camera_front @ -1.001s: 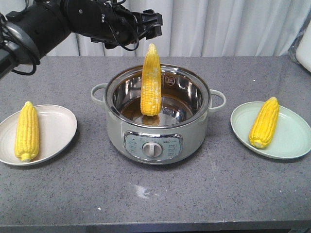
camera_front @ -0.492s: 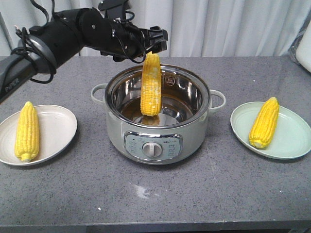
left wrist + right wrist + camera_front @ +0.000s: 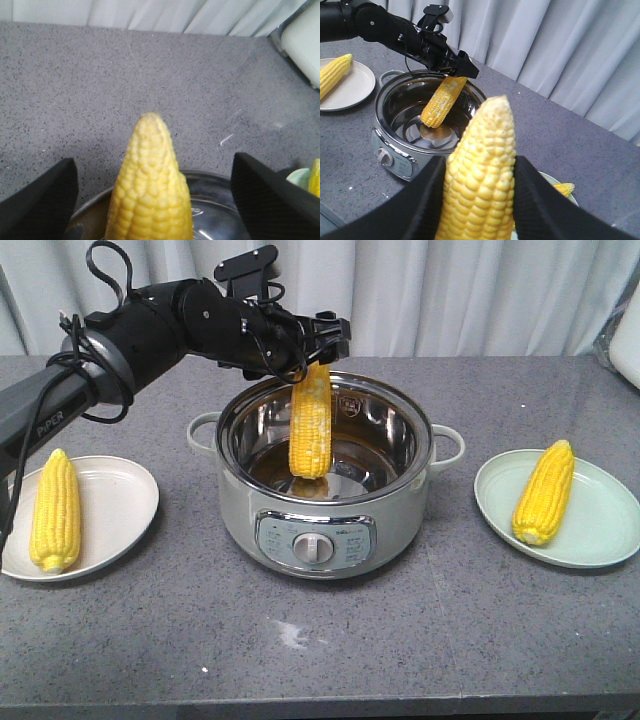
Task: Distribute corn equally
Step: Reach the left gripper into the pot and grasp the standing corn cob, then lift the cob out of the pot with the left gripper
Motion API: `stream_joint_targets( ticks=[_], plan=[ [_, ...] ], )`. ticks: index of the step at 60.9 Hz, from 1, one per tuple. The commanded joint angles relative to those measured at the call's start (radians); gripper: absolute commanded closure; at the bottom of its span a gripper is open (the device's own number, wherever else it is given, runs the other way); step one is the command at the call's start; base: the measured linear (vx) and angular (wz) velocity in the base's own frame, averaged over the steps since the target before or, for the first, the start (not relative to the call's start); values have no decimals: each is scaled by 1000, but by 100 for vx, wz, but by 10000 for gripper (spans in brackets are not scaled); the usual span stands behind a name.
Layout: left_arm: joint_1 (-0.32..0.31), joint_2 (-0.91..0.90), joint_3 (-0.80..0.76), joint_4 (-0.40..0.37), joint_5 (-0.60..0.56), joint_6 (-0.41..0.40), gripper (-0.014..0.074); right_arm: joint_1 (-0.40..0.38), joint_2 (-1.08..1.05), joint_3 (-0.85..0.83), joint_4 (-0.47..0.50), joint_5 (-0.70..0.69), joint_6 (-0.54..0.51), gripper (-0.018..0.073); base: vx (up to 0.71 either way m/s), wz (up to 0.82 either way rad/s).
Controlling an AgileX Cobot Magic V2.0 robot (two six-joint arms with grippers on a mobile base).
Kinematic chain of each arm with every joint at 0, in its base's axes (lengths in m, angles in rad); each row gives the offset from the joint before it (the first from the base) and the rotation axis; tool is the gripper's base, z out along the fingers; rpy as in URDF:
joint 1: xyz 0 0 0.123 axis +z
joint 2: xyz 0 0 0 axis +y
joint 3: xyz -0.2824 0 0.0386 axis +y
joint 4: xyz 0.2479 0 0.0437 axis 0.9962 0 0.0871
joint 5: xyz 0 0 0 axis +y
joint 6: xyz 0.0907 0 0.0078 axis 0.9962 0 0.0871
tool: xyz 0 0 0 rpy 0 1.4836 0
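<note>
L pincer (image 3: 325, 335): mine. Spread wide, gripping nothing. 1 finger (image 3: 40, 200) on each side of the cob tip, neither touching.
Changed: 1 s ago I hung up & to the left of the tip, clear of it. Half a s ago I was closer. Now I've come in over the rim & the tip sits between my fingers.
Pot cob (image 3: 311, 425): directly below me, tilted, butt down inside, whitish patches on its upper part. Hasn't shifted in that 1 s.
Pot (image 3: 400, 510): right under me. I see no other cob in it.
R pincer (image 3: 480, 200): off to my right, outside the front view. Clamped on the held cob (image 3: 485, 135), tip up.
L plate (image 3: 120, 500): below me, well off to my left, w/ 1 cob, the L-plate cob (image 3: 54, 510).
R plate (image 3: 600, 530): below me, well off to my right past the pot, w/ 1 cob, the R-plate cob (image 3: 544, 492).
Task meaning: 1 + 1 plated, 2 not yet, so the target is 2 per plate. Approach looks done. I judge the next move is to close, lift out, then prob. carry to the L plate.
Risk: the tip tapers, so the grip may slide off. Dropping lower before closing seems safer.
</note>
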Motion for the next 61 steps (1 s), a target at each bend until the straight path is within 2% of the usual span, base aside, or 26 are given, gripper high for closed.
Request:
stream_joint_targets(
  ticks=[1,7,13,37,50,61],
  plan=[
    [-2,-64,-35,-24,-70,14,8,-7,1,-16,19,-8,-6,561,0,0],
    [-2,-64,-35,-24,-81,21,33,-7,1,-16,19,-8,-6,561,0,0],
    [-2,-64,-35,-24,-74,21,104,-7,1,-16,19,-8,-6,561,0,0],
    [-2,-66,-35,-24,-47,29,597,-7,1,-16,19,-8,-6,561,0,0],
    [-2,-130,-35,-24,-38,74,604,-7,1,-16,19,-8,-6,561,0,0],
    [-2,-243,-35,-22,26,139,604,-7,1,-16,19,-8,-6,561,0,0]
  ],
)
